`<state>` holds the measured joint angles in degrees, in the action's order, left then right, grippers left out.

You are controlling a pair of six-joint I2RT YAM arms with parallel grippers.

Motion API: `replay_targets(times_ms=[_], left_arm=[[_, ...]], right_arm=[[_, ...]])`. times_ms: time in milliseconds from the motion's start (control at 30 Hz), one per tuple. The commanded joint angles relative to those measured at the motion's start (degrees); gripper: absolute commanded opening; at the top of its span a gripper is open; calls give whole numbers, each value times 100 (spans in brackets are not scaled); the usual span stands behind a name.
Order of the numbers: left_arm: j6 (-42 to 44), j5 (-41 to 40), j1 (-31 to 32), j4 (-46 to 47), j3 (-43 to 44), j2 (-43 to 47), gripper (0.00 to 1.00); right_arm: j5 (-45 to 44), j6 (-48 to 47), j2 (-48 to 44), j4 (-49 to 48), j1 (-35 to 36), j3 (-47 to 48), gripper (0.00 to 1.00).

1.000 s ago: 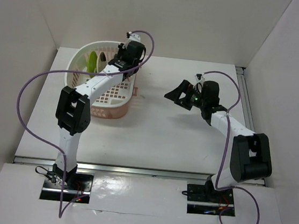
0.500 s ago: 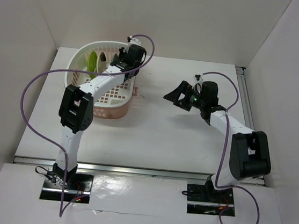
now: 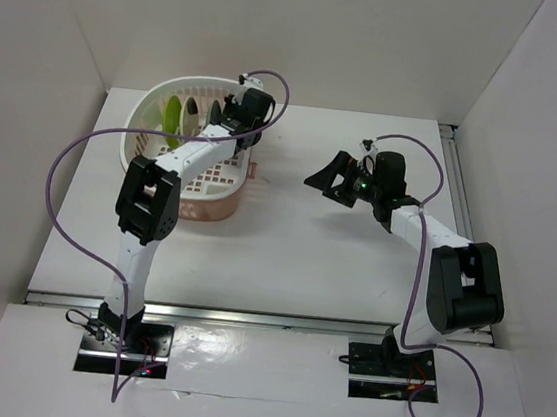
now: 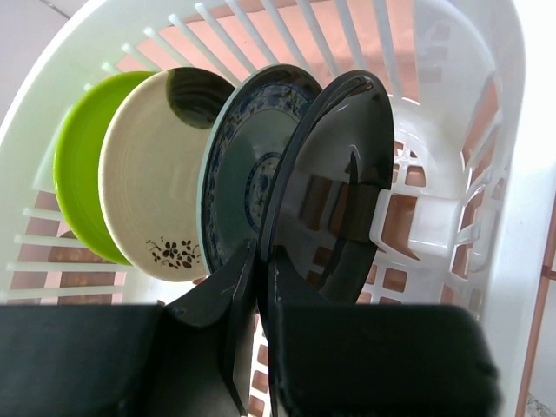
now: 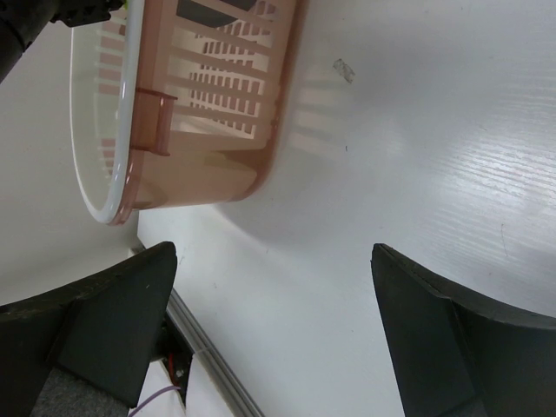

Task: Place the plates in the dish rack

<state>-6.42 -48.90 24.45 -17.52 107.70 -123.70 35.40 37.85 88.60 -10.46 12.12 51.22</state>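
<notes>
The left fingers (image 4: 246, 271) are reaching down into the rack (image 4: 537, 182) and clenching on the lower rim of the black plate (image 4: 339, 174), which is running straight into the narrow slit between them. That plate is standing on edge and tilting slightly, its glossy face catching reflections.

Just beside the fingers, on the side away from the rack's nearest wall, the blue plate (image 4: 248, 156) is standing almost against the black one and is partly hidden behind it. Farther out from the fingers on that same side, the cream plate (image 4: 148, 182) is leaning next in the row, showing a dark patch near its top and a small flower sprig near its bottom. The green plate (image 4: 74, 174) is standing last, farthest from the fingers. All four plates are sitting upright inside the rack.

The right fingers (image 3: 328, 179) are hanging wide apart above the counter (image 3: 293, 260), grasping nothing and staying well apart from the rack. In their wrist view the counter is showing between them. Beyond them the rack's pink side wall is resting on the counter, with one small handle (image 5: 155, 117) jutting from it.
</notes>
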Motion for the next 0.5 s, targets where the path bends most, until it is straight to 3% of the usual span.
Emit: replay_targets(times_ms=[0,100,333,467], left_arm=[[-150,92,-28,-41,278,-67,0],[-202,92,-28,-41,278,-67,6],[-255,197,-80,-94,331,-67,36],[-255,259,-80,-147,331,-67,40]], right_arm=[[81,-49,44,-149,54,248,100],[134,-49,44,-149,54,248,100],[187,4,96,-263,54,248,100],[239,56,149,-264,54,248,100]])
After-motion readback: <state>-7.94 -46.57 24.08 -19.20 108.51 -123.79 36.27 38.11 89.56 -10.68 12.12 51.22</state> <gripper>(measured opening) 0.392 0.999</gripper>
